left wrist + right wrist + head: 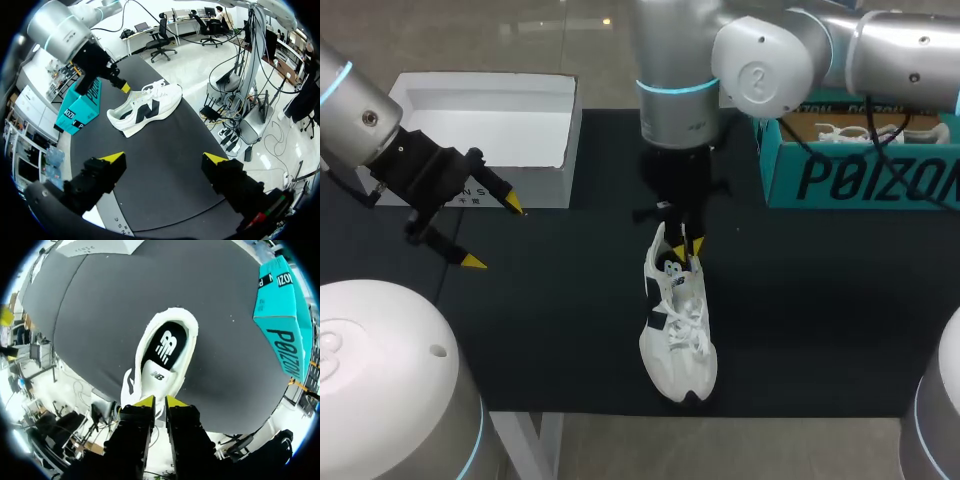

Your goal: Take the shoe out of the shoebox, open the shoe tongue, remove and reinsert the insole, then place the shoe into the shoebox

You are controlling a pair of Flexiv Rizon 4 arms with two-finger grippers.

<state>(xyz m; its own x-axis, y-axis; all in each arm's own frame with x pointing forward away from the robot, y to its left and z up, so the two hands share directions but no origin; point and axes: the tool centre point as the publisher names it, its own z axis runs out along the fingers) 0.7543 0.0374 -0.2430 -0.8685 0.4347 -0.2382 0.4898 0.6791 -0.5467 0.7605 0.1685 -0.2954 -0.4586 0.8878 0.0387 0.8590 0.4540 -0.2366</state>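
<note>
Your shoe (677,325) is out on the dark table mat (560,330), about mid-table. It stands on its sole, heel to the far side and toe to the near edge. It is white with dark side markings, and the laces are loose over the front. It touches neither box.

Your right gripper (685,245) hangs straight down from the arm that crosses in from the right, over the shoe's opening. In the right wrist view the gripper (160,401) sits just above the tongue (157,376). Ahead of it the dark insole (167,345), with its white logo, lies flat inside the shoe. You cannot tell from these views whether this gripper is closed on the tongue or only poised over it.

Your left gripper (493,233) is on the left side of the table, well apart from the shoe. Its jaws are spread wide and there is nothing between them. From the left wrist, the gripper (165,157) faces across bare mat toward the shoe (145,109), with the right arm's tip at the shoe's heel end.

The white shoebox (560,120) sits open at the far left, just beyond the left gripper. The teal box (860,175) sits at the far right, and something white with laces lies in it.
</note>
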